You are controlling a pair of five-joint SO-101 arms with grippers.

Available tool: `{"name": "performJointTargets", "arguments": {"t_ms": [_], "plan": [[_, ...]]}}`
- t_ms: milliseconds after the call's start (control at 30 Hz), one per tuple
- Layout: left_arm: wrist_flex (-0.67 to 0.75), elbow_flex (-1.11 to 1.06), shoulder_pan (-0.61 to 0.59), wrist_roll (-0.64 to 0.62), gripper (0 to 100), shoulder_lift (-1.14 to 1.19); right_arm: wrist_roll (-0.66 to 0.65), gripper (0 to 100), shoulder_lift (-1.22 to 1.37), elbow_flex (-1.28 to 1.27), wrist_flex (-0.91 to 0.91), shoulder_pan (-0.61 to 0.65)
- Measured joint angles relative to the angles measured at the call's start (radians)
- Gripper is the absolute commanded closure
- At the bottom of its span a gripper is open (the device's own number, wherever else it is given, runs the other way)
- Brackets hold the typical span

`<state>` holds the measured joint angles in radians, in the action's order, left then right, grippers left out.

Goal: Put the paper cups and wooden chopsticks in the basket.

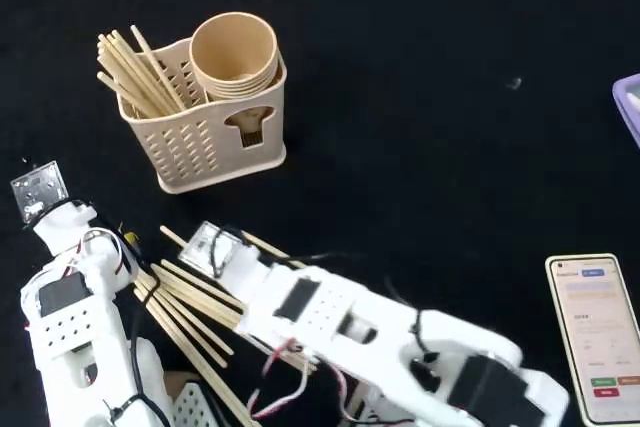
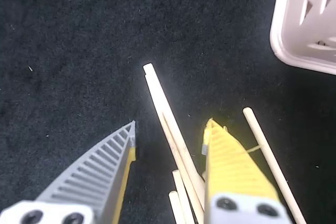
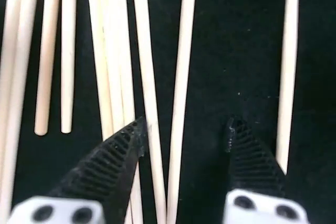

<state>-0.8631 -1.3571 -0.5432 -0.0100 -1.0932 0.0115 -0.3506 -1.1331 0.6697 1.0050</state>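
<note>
The basket [image 1: 205, 137] on the black surface [image 1: 420, 147] holds stacked cups [image 1: 233, 47] and a bundle of chopsticks [image 1: 135, 72]. The loose chopsticks [image 1: 190, 299] lie by the arms. They look light, stiff and apt to roll, so grip them mid-length. The left hand [image 2: 170, 127] and right hand [image 3: 185, 124] gape, each straddling sticks. The arms hide part of the pile, so the count is unclear.

the bench [image 1: 420, 147] is plain black. upper left, the basket [image 1: 200, 147] is cream with rows of small slots, and the paper cups [image 1: 235, 47] are tan. the wooden chopsticks [image 1: 190, 307] are pale beige. the left pincer [image 2: 170, 127] is ribbed grey and yellow, the right pincer [image 3: 186, 124] ribbed black. lower right, a phone [image 1: 598, 332] has a white screen.
</note>
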Motion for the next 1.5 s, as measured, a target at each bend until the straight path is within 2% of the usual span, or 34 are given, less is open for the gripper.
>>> {"name": "performJointTargets", "arguments": {"t_ms": [100,200,333,433,533,667,800,1300,1500], "plan": [[0.0,0.0,0.0,0.0,78,0.0,0.0,90.9,0.063,0.064,0.043,-0.003],[0.0,0.0,0.0,0.0,78,0.0,0.0,98.9,0.094,0.101,0.055,-0.06],[0.0,0.0,0.0,0.0,78,0.0,-0.043,98.8,0.1,0.123,0.064,-0.16],[0.0,0.0,0.0,0.0,78,0.0,-0.13,98.8,0.101,0.138,0.104,-0.183],[0.0,0.0,0.0,0.0,78,0.0,-0.15,98.8,0.098,0.15,0.153,-0.206],[0.0,0.0,0.0,0.0,78,0.0,-0.16,98.8,0.009,0.15,0.245,-0.233],[0.0,0.0,0.0,0.0,78,0.0,-0.232,98.8,-0.1,0.15,0.321,-0.293],[0.0,0.0,0.0,0.0,78,0.0,-0.358,98.8,-0.17,0.115,0.353,-0.442],[0.0,0.0,0.0,0.0,78,0.0,-0.376,98.8,-0.339,0.196,0.563,-0.442]]}}
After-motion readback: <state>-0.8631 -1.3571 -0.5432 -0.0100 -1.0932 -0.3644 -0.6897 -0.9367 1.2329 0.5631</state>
